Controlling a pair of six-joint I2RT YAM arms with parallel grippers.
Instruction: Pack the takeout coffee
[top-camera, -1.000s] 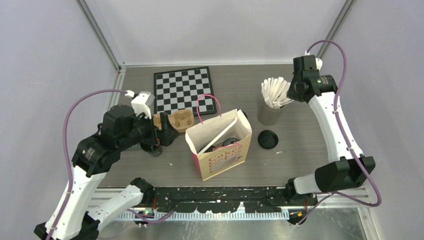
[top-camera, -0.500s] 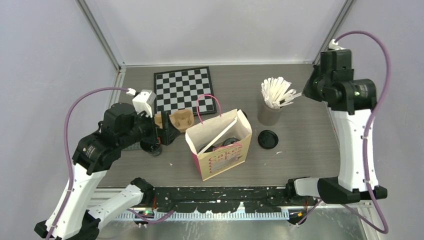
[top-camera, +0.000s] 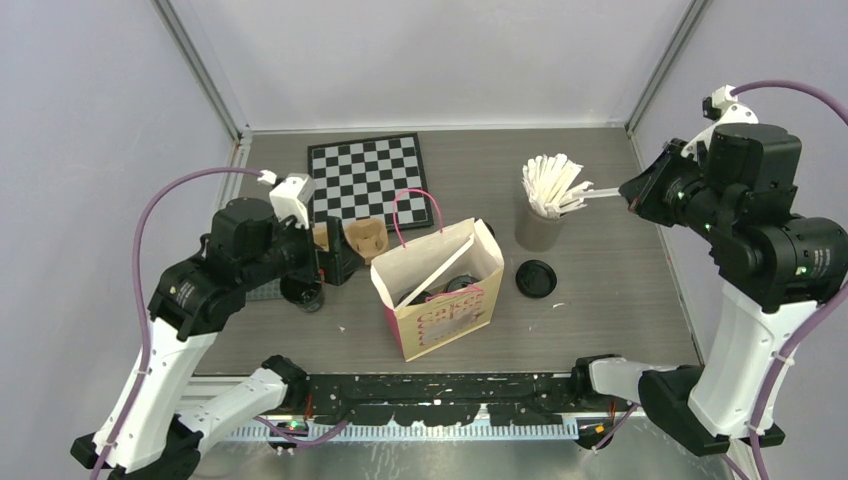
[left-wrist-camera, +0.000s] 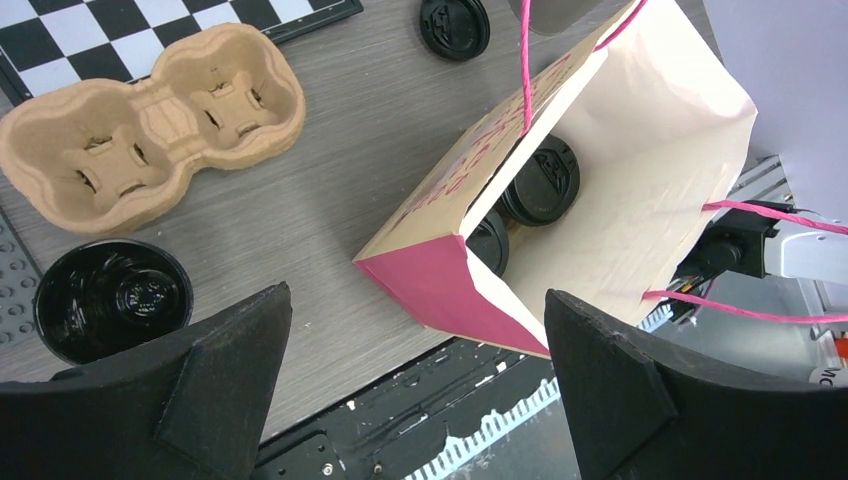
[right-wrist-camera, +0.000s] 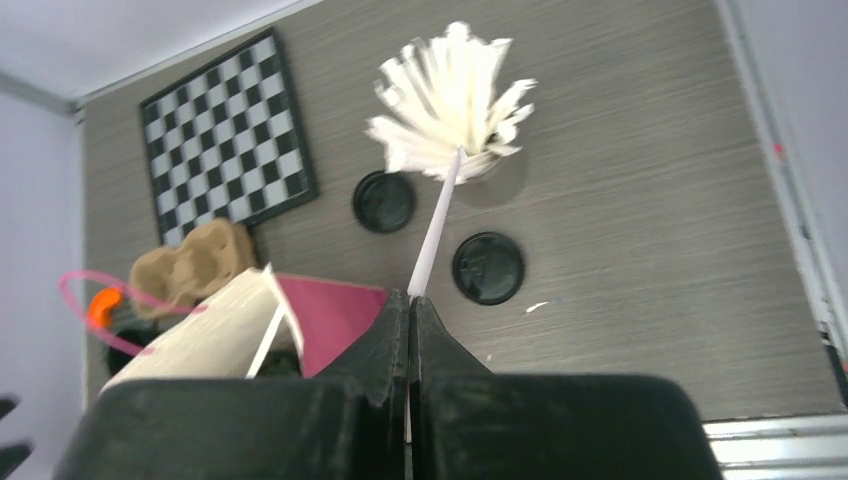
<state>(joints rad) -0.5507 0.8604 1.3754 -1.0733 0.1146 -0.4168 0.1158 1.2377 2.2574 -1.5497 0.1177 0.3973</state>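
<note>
The paper bag (top-camera: 445, 300) stands open mid-table; the left wrist view shows two black lidded cups (left-wrist-camera: 540, 180) inside it. An open black cup (top-camera: 305, 295) stands left of the bag, also in the left wrist view (left-wrist-camera: 110, 300). One black lid (top-camera: 536, 278) lies right of the bag; the right wrist view shows it (right-wrist-camera: 488, 268) and a second lid (right-wrist-camera: 384, 201). My left gripper (top-camera: 330, 262) is open and empty above the open cup, fingers wide apart (left-wrist-camera: 420, 400). My right gripper (top-camera: 632, 195) is shut on a white stick (right-wrist-camera: 435, 225), raised right of the grey cup.
The grey cup (top-camera: 538, 232) of white sticks (top-camera: 550, 183) stands behind the lid. The brown pulp tray (top-camera: 365, 238) lies left of the bag, with the chessboard (top-camera: 365, 178) behind it. A white stick leans inside the bag. Frame posts stand at both back corners.
My right arm has swung up and to the right, away from the grey cup, drawing one white stick out sideways. My left arm has barely shifted.
</note>
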